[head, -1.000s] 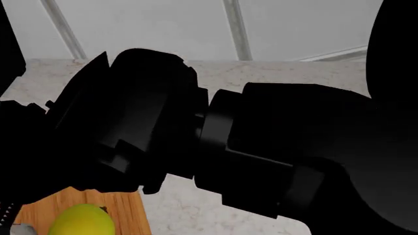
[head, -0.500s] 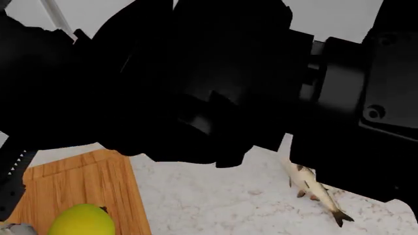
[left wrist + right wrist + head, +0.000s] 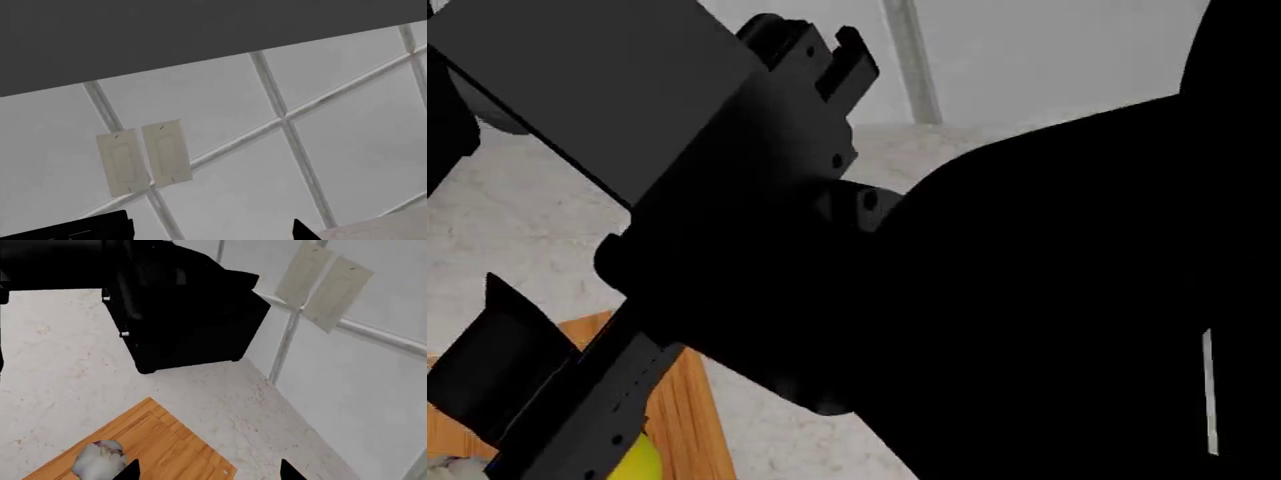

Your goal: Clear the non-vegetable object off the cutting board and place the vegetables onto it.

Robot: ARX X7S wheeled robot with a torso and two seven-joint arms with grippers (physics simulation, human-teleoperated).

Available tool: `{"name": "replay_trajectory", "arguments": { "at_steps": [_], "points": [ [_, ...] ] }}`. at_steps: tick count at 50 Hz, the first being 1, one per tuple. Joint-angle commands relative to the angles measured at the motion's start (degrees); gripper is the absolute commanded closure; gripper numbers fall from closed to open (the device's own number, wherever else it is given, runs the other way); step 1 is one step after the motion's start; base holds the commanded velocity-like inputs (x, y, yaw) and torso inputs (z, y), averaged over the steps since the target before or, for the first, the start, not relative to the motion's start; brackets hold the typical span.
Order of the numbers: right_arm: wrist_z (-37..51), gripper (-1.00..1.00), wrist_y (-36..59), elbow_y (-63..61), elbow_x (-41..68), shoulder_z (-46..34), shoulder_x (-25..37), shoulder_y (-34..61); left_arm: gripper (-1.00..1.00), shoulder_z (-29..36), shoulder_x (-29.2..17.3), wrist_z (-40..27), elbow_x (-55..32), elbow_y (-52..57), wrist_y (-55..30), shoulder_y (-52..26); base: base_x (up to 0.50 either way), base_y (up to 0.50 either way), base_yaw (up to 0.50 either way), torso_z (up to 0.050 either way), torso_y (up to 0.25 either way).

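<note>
Apparently we carry nothing in our right end effector (image 3: 207, 471), its tips spread apart just above the garlic bulb (image 3: 98, 459) resting on the cutting board (image 3: 163, 445), while the left end effector is open and empty too and the fish stays unseen.

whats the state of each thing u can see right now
cutting board: flat on the counter, no fish showing on the part in view
garlic bulb: resting on the board
yellow vegetable: on the board, mostly hidden behind an arm
left tool: open, empty, only its tips show, facing the tiled wall
right tool: open, empty, raised above the board edge
fish: not in view
</note>
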Motion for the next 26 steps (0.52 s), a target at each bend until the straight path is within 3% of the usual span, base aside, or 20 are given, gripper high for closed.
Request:
{"name": "replay_trajectory", "arguments": {
  "at_steps": [1,16,26],
  "points": [
    [11.4,-1.00,-2.0,-12.7,6.6,4.8,10.8,3.7,-1.00,-3.5,-4.7,-11.9,-20.6,8.6,6.9,4.7,0.00,0.00,0.00,0.000,0.000],
    [23.9,-1.00,-7.9,-24.8,13.3,8.7,17.2,5.4,-1.00,-14.8,-11.7,-14.4,-31.7,19.0,12.5,18.0,0.00,0.00,0.00,0.000,0.000],
    [33.5,-1.00,-6.6,-29.1,18.6,10.6,22.8,9.2,-1.00,-25.6,-21.4,-16.0,-45.6,26.1,18.1,19.7,0.00,0.00,0.00,0.000,0.000]
  ]
}}
